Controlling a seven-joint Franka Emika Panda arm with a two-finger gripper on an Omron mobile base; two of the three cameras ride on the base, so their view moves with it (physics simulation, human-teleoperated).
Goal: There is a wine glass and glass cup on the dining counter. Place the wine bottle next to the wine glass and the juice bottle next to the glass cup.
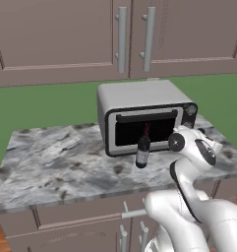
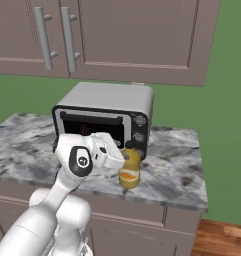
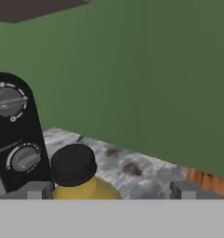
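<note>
The dark wine bottle (image 1: 143, 150) with its red neck stands upright on the small marble worktop (image 1: 51, 162), just in front of the toaster oven's door. The squat yellow-orange juice bottle (image 2: 130, 171) stands at the oven's right front corner. My gripper (image 2: 121, 159) is level with the juice bottle's top, right beside it. In the hand view the gripper (image 3: 111, 190) is open: its fingertips (image 3: 36, 189) stand wide apart, and the juice bottle (image 3: 75, 165) with its black cap rises between them, nearer the left one. The wine glass, glass cup and dining counter are out of view.
A silver toaster oven (image 1: 144, 115) sits at the back of the worktop, its knobs (image 3: 9, 101) close to my hand. Brown wall cabinets (image 1: 120, 34) hang above, drawers sit below. The worktop ends to the right (image 2: 199, 165), with wooden floor (image 2: 227, 235) beyond.
</note>
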